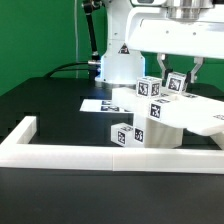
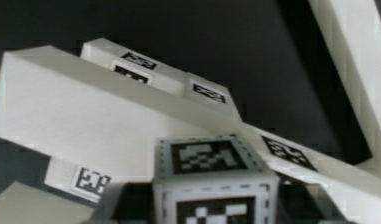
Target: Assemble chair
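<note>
The chair's white parts stand at the exterior view's right. The broad seat piece (image 1: 178, 118) lies tilted, raised above the table, with tagged blocks (image 1: 150, 90) upright on it. My gripper (image 1: 181, 70) hangs over them, its dark fingers (image 1: 199, 70) either side of a tagged white block (image 1: 177, 83). In the wrist view that block (image 2: 215, 182) fills the space between the jaws of the gripper (image 2: 215, 208), above the seat piece (image 2: 62, 110) and a tagged bar (image 2: 173, 82). Two small tagged pieces (image 1: 122, 133) lie in front of the seat.
The long white border frame (image 1: 90, 153) runs along the front and up the exterior view's left side. The marker board (image 1: 100, 103) lies flat behind the parts. The arm's base (image 1: 120, 60) stands at the back, with a green wall behind it.
</note>
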Action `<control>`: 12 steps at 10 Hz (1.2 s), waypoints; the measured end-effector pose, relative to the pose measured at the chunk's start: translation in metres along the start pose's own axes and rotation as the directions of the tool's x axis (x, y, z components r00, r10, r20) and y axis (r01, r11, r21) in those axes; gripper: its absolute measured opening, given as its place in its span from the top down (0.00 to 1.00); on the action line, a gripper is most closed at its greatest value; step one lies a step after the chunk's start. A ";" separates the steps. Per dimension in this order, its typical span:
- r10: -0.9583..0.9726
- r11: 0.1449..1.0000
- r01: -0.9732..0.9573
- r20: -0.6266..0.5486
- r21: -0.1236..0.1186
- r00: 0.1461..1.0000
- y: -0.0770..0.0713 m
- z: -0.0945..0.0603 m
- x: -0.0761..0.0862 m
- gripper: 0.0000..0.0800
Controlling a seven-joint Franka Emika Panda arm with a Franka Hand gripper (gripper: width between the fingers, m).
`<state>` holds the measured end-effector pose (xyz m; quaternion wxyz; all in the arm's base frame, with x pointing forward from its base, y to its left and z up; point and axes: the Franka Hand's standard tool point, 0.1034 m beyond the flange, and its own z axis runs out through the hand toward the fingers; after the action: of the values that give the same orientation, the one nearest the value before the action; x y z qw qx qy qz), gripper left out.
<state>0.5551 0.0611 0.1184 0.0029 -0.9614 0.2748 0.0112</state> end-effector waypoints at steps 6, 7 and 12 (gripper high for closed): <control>0.041 0.999 -0.041 -0.001 0.007 0.999 -0.005 0.001 -0.003 0.24; -0.025 1.000 0.025 -0.003 0.004 1.000 -0.006 0.001 -0.005 0.24; -0.423 0.906 0.423 -0.012 -0.006 0.906 -0.004 0.002 -0.004 0.19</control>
<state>0.5543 0.0669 0.1163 0.0019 -0.9982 0.0600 0.0045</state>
